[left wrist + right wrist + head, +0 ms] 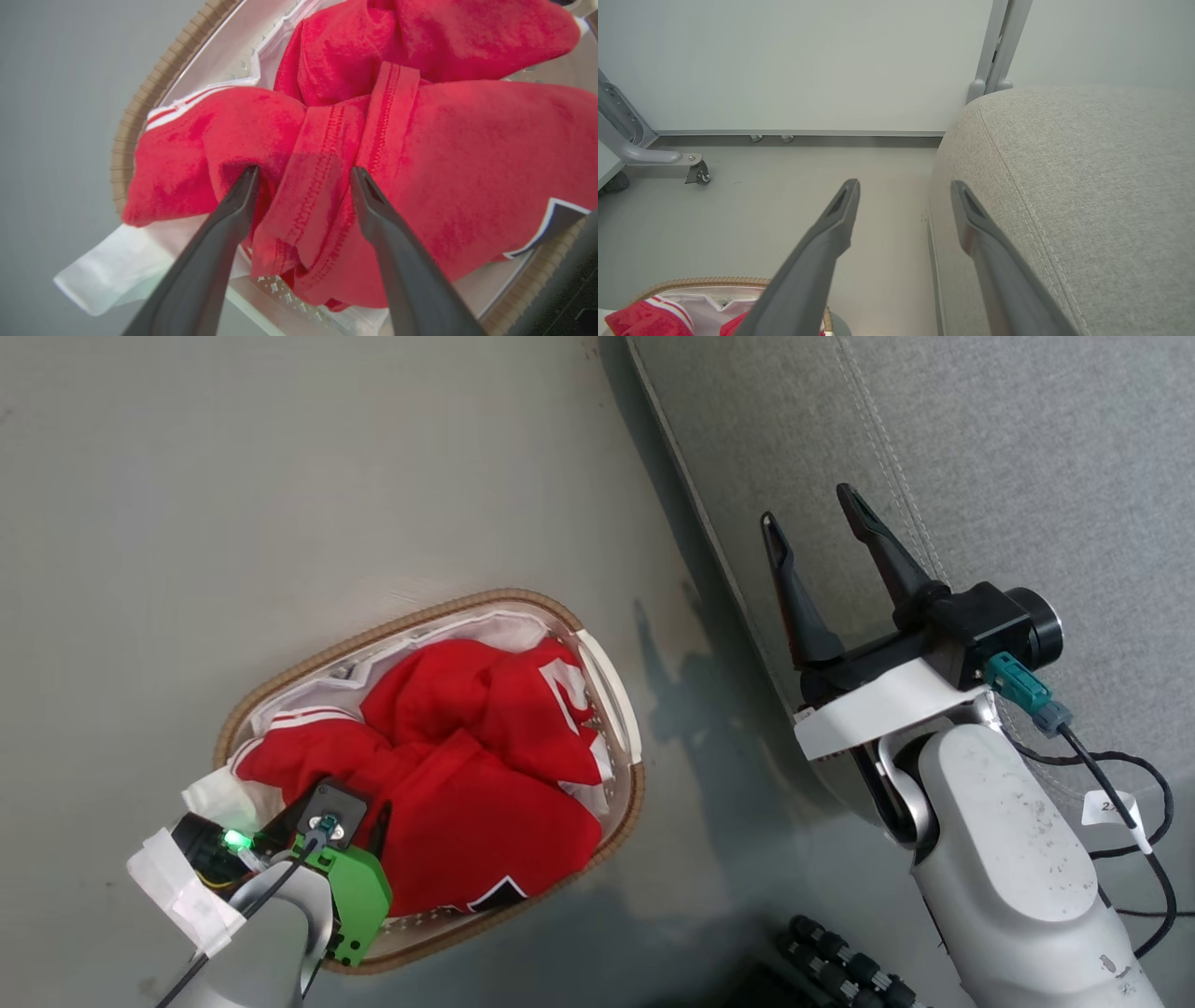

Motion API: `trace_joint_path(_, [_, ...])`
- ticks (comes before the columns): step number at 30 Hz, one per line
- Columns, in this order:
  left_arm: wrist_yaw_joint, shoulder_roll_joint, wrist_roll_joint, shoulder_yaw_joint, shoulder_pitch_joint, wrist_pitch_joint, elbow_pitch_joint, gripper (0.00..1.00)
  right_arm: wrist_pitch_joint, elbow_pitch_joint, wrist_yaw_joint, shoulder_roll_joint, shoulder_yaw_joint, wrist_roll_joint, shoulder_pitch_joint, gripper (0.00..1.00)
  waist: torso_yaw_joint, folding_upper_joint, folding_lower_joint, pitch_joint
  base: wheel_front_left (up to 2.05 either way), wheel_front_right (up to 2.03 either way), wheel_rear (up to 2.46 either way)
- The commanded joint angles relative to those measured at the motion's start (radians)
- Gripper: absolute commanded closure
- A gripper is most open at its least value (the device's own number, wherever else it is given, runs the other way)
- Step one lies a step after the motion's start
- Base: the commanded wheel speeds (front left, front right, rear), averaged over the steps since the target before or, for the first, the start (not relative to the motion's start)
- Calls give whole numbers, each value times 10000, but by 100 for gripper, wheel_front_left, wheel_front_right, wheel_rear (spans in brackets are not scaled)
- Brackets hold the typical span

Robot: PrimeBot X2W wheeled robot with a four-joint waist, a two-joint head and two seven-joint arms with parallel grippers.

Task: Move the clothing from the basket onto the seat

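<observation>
Dark fingers of the left gripper (303, 175) stand apart, their tips at the red clothing (467, 163), with a stitched hem fold running lengthwise between them. The heap stretches crosswise to those fingers and lies in the basket (373, 635) beneath the hand. The right gripper (808, 504), also spread wide, hangs over the edge of the grey seat (980, 448).

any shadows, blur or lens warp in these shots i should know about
Head view: soft even light, a blurry shadow on the floor between the basket and the seat; left wrist view: the wide lens bows the basket rim, the fingers of the left claw look soft near the lens, the clothing is sharp; right wrist view: flat light, no glare, seat weave crisp.
</observation>
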Motion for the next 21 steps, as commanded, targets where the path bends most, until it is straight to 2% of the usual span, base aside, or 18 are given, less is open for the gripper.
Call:
trace_joint_path(1, [-23, 180, 101, -99, -374, -36, 199, 0, -37, -42, -6, 29, -12, 116, -109, 0, -942, 53, -2, 1092, 0, 0, 0])
trace_joint_path(6, [-37, 59, 126, -502, -942, 91, 904, 0, -37, -59, -6, 41, 41, 398, -35, 0, -987, 53, -2, 1436, 0, 0, 0])
trace_joint_path(10, [-33, 5, -8, -831, -1277, 690, 1376, 0, -37, -73, -6, 40, 93, 549, -91, 0, -1034, 53, -2, 1586, 0, 0, 0])
trace_joint_path(18, [-33, 37, -138, -1010, -1592, 1396, 1630, 0, -37, -70, -6, 36, 166, 731, -137, 0, -1141, 53, -2, 1607, 0, 0, 0])
trace_joint_path(19, [-33, -24, -159, -1043, -1564, 1378, 1633, 82, -37, -42, -6, 38, 167, 740, -117, 0, -1142, 53, -2, 1572, 0, 0, 0])
trace_joint_path(20, [-34, -22, -243, -1015, -1577, 1276, 1635, 100, -37, -7, -6, 35, 155, 738, -83, 0, -1132, 53, -2, 1512, 0, 0, 0])
trace_joint_path(21, [-34, -33, -277, -1003, -1569, 1237, 1643, 100, -37, 32, -6, 32, 145, 740, -57, 0, -1122, 53, -2, 1463, 0, 0, 0])
